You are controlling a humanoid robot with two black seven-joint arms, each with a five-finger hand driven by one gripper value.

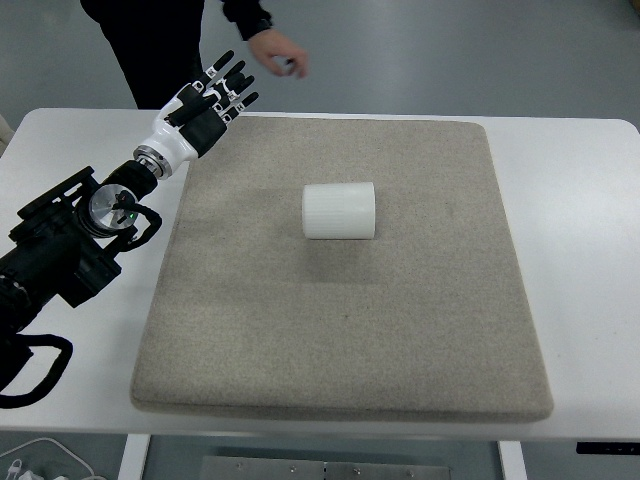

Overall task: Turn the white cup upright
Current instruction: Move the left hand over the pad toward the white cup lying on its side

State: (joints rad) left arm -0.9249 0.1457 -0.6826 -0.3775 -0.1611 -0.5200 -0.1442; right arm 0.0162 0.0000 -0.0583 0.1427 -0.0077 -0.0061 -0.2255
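White cup (339,210) lying on its side, centre of frame, on the grey mat (340,330).

Left hand (207,104) at upper left, over the mat's far-left corner, fingers spread and released, grasping nothing, well apart from the cup. Left arm (70,245) entering from the left edge across the white table (580,250). Person's hand (280,52) at top centre, beyond the table's far edge.

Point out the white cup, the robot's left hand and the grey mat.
white cup (339,211), top view: middle of its ribbed side.
left hand (207,104), top view: back of the palm.
grey mat (330,340), top view: bare near half.
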